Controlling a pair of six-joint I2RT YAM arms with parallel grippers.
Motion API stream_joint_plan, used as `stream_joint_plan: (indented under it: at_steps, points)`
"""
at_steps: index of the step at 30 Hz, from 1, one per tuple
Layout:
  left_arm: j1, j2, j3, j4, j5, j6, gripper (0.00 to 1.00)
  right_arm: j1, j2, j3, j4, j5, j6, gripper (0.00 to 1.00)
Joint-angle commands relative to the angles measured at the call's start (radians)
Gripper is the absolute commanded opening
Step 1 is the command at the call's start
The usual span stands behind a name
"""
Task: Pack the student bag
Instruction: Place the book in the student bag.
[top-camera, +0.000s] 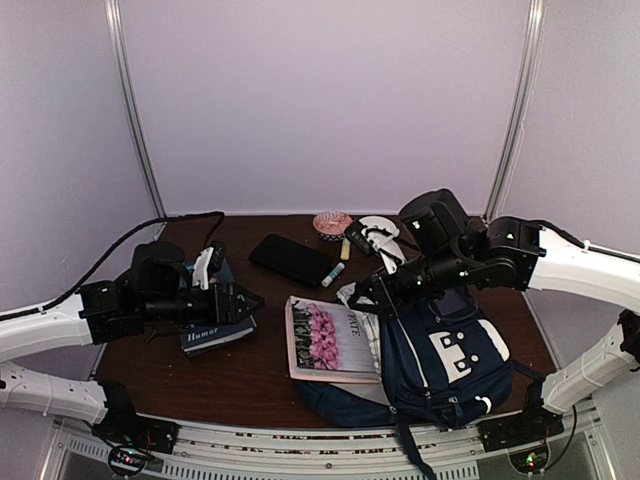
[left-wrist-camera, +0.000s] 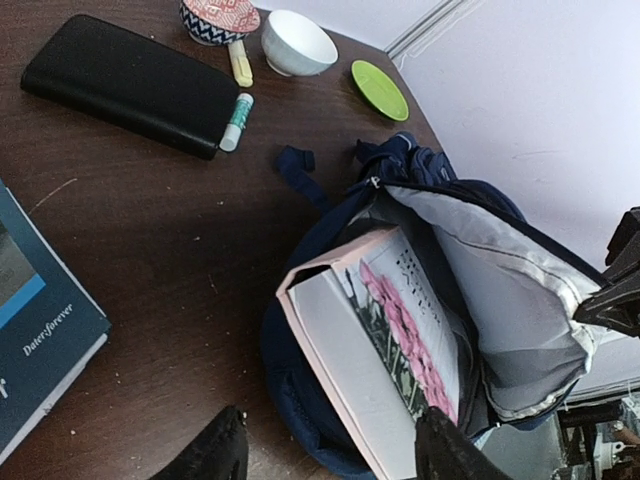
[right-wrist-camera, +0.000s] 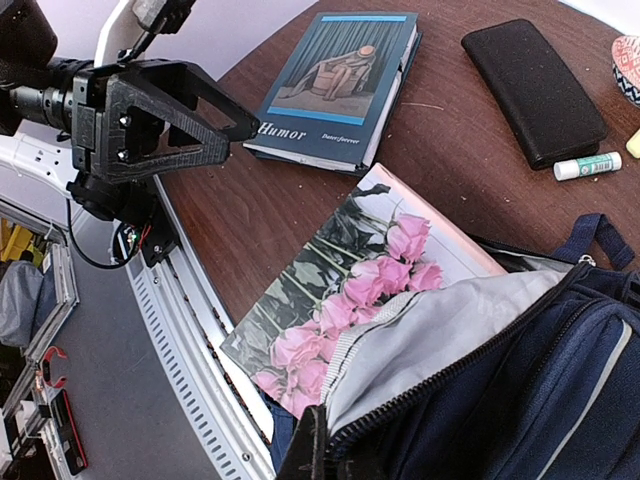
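Note:
The student bag lies at the front right, navy with a white patch, its mouth facing left. Its grey lining shows in the left wrist view. A book with pink roses on its cover lies half inside the mouth, also seen as the rose book. My right gripper is shut on the bag's upper opening edge, holding it lifted over the book. My left gripper stands open above a blue book, apart from the rose book, nothing between its fingers.
A black case and a glue stick lie behind the rose book. A patterned bowl, a white bowl and a green saucer stand at the back. The blue book reads "Humor".

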Motion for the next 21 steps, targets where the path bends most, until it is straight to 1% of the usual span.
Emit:
stream_joint_plan:
  at_steps: [1,3,4,6,9,10,12,15,17,19,21]
  points:
    - [-0.002,0.002,0.036,-0.031,-0.040,0.085,0.98,-0.002,-0.020,0.027,0.114,-0.004,0.003,0.00]
    - [-0.002,0.039,0.031,-0.022,-0.026,0.089,0.97,-0.001,-0.015,0.028,0.107,-0.003,0.004,0.00]
    - [-0.002,0.064,0.024,-0.013,-0.014,0.078,0.93,-0.001,-0.015,0.028,0.104,0.000,0.004,0.00]
    - [-0.002,0.122,0.005,0.058,0.050,0.055,0.81,0.001,-0.019,0.021,0.105,0.003,0.004,0.00]
    - [-0.015,0.214,0.004,0.133,0.113,0.026,0.60,0.002,-0.020,0.019,0.104,0.007,0.006,0.00]
    - [-0.025,0.237,0.012,0.146,0.116,0.025,0.54,0.003,-0.020,0.020,0.104,0.007,0.005,0.00]
    - [-0.047,0.272,0.028,0.178,0.123,0.024,0.47,0.005,-0.016,0.027,0.105,0.005,0.006,0.00]
    - [-0.077,0.328,0.058,0.208,0.135,0.020,0.40,0.011,-0.006,0.038,0.104,-0.001,0.006,0.00]
    - [-0.092,0.365,0.062,0.258,0.154,0.005,0.38,0.017,0.005,0.046,0.103,-0.005,0.008,0.00]
    - [-0.102,0.403,0.059,0.338,0.185,-0.027,0.36,0.025,0.015,0.054,0.105,-0.006,0.012,0.00]
    - [-0.118,0.448,0.082,0.382,0.201,-0.046,0.35,0.032,0.025,0.066,0.107,-0.008,0.014,0.00]
